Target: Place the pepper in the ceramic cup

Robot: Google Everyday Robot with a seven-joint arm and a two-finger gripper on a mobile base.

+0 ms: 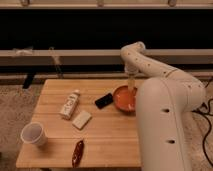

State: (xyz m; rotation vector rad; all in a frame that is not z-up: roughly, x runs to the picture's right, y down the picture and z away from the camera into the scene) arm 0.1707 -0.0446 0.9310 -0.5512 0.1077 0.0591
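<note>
Pepper (77, 152) untouched, flat near table (110, 135) edge.
Gripper (131, 86) over orange bowl (116, 98), fingers spread, empty; pepper and ceramic cup (33, 134) lie well apart from them: reach needed first.

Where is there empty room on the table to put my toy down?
The widest bare wood is at the front, between the pepper and the robot's arm. The back left corner behind the bottle is free too. The middle is crowded: bottle, white block, black phone, orange bowl, with the gripper hanging over the bowl.
</note>
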